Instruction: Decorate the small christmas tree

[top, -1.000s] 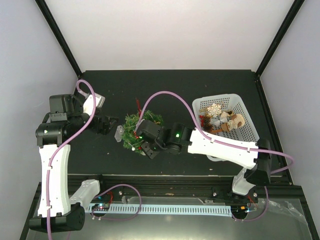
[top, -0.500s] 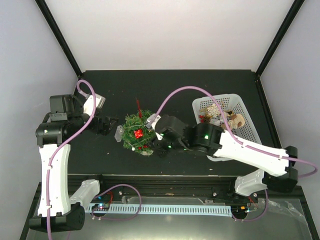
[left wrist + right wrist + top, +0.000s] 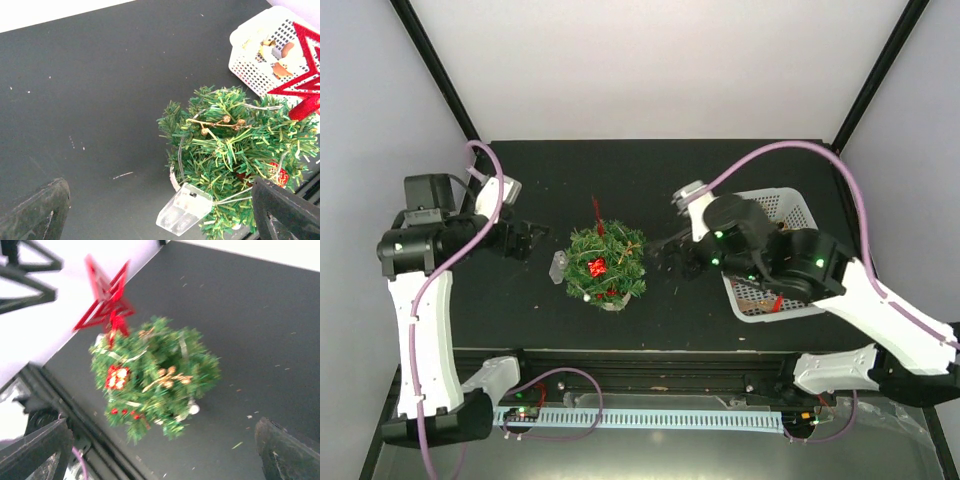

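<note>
Gaping beside christmas tree (image 3: 608,262), left tool (image 3: 523,240), right tool (image 3: 668,256)

Clearance around the small christmas tree (image 3: 607,265): open behind it, hemmed in on both flanks.

Bare table (image 3: 620,175) behind the tree is wide and unobstructed. Left gripper (image 3: 530,241), jaws spread, faces the tree across a narrow strip of bare surface. A clear plastic box (image 3: 558,268) lies in that strip, against the foliage. Right gripper (image 3: 667,252), jaws spread, stands just off the opposite flank. Red star (image 3: 596,210) juts from the treetop. White basket (image 3: 792,198) blocks the right side, partly under the right arm.
</note>
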Motion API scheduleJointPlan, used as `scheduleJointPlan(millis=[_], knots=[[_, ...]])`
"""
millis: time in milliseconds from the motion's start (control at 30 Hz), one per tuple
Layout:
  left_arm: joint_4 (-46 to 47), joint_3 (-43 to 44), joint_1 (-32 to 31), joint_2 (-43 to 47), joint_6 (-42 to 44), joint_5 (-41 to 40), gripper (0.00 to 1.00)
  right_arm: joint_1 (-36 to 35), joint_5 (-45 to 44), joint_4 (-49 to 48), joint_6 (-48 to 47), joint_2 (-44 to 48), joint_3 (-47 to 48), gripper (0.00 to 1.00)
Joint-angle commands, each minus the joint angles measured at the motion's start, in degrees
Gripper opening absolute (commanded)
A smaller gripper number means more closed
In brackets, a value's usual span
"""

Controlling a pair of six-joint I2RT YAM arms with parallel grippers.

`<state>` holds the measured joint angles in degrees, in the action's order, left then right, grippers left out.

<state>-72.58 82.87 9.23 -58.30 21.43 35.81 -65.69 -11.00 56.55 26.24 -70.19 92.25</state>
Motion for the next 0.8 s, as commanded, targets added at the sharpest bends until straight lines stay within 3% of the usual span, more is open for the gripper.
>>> scheduleJointPlan(millis=[0, 133, 467, 767], knots=[[-10.86, 8.63, 6.03, -4.87, 7.40, 7.17, 0.99, 6.50, -1.09, 6.10, 0.24, 3.04, 4.45, 1.00], [-16.67, 13.99, 13.81, -7.28, 14.85, 11.60, 0.99, 11.58, 0.21, 8.02, -2.08, 5.33, 6.28, 1.00], [-16.74, 13.29, 14.40, -3.30, 20.36, 9.19, 0.99, 21.66, 5.19, 12.16, -4.88, 6.38, 8.11, 1.00], [-16.74, 12.19, 14.35, -2.25, 17.68, 15.16, 0.99, 36.88, 25.71, 6.38, -5.50, 10.25, -1.15, 1.00]])
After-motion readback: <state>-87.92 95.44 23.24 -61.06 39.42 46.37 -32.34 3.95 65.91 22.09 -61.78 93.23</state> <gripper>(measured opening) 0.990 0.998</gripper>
